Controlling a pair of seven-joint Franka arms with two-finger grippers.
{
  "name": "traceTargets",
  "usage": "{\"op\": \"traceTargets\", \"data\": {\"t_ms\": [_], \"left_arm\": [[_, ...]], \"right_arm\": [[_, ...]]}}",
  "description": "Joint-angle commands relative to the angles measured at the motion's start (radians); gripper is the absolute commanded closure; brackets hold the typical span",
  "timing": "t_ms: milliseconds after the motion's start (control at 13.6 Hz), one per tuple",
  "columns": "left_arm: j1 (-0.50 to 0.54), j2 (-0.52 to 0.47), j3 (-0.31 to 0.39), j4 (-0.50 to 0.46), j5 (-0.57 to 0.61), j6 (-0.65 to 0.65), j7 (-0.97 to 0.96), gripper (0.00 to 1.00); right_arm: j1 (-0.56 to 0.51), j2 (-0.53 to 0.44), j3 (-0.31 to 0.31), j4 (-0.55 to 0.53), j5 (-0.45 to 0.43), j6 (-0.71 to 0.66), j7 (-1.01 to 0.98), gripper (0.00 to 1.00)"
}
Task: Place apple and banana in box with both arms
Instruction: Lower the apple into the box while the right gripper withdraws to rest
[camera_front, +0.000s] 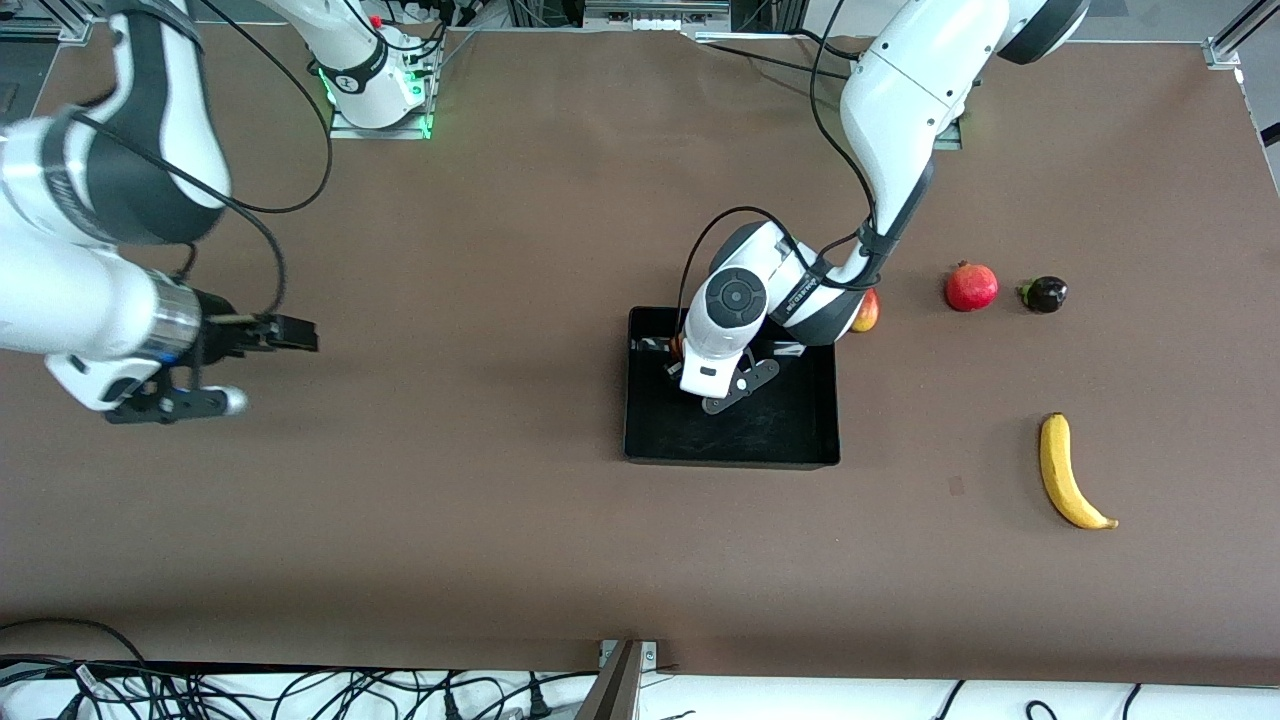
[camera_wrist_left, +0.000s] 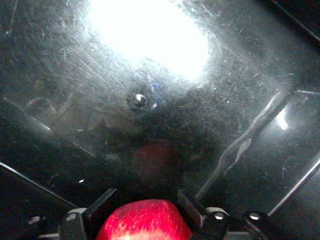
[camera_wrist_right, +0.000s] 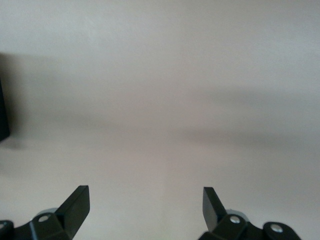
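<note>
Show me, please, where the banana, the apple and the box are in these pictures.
banana (camera_front: 1066, 475): front view, middle of its curved body.
apple (camera_wrist_left: 144, 220): left wrist view, red skin between the fingers.
box (camera_front: 790, 430): front view, bare glossy floor.

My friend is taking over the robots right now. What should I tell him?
Left gripper: shut on the apple, down inside the box; not let go yet.
Right gripper: open, holding nothing, waiting over bare table toward the right arm's end.
Banana: on the table toward the left arm's end, untouched.
Done: apple carried into the box.
Left: release the apple, then pick up the banana and put it in.
</note>
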Motion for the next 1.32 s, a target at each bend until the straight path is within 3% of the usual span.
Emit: {"op": "traceTargets", "data": {"t_ms": [0,147,367,441,588,808,882,1249], "left_arm": [[-0.013,0.018,0.014,0.013,-0.01,-0.001,0.002,0.87],[-0.013,0.023,0.015,0.012,0.006,-0.003,0.007,0.59],[-0.007,0.015,0.017,0.021,0.01,-0.014,-0.004,0.29],[-0.006,0.006,0.017,0.022,0.009,-0.018,-0.018,0.0],[-0.006,-0.02,0.026,0.027,0.009,-0.056,-0.064,0.0],[0.011,-0.066,0.06,0.117,0.012,-0.214,-0.049,0.0],[0.04,-0.086,0.061,0.146,0.013,-0.274,-0.007,0.0],[0.28,-0.185,0.061,0.144,0.009,-0.38,0.415,0.0]], "right_arm": [[0.006,-0.104,-0.057,-0.019,-0.04,-0.119,-0.065,0.0],[0.006,-0.158,-0.067,-0.019,-0.116,-0.165,-0.083,0.0],[0.006,-0.218,-0.078,-0.027,-0.122,-0.237,-0.135,0.0],[-0.013,-0.227,-0.071,-0.045,-0.119,-0.233,-0.143,0.0],[-0.134,-0.274,0.019,-0.164,-0.114,-0.205,-0.151,0.0],[-0.265,-0.392,0.161,-0.396,-0.169,0.012,-0.16,0.0],[-0.303,-0.409,0.216,-0.401,-0.182,0.011,-0.158,0.0],[-0.297,-0.368,0.241,-0.347,-0.193,-0.042,-0.175,0.0]]}}
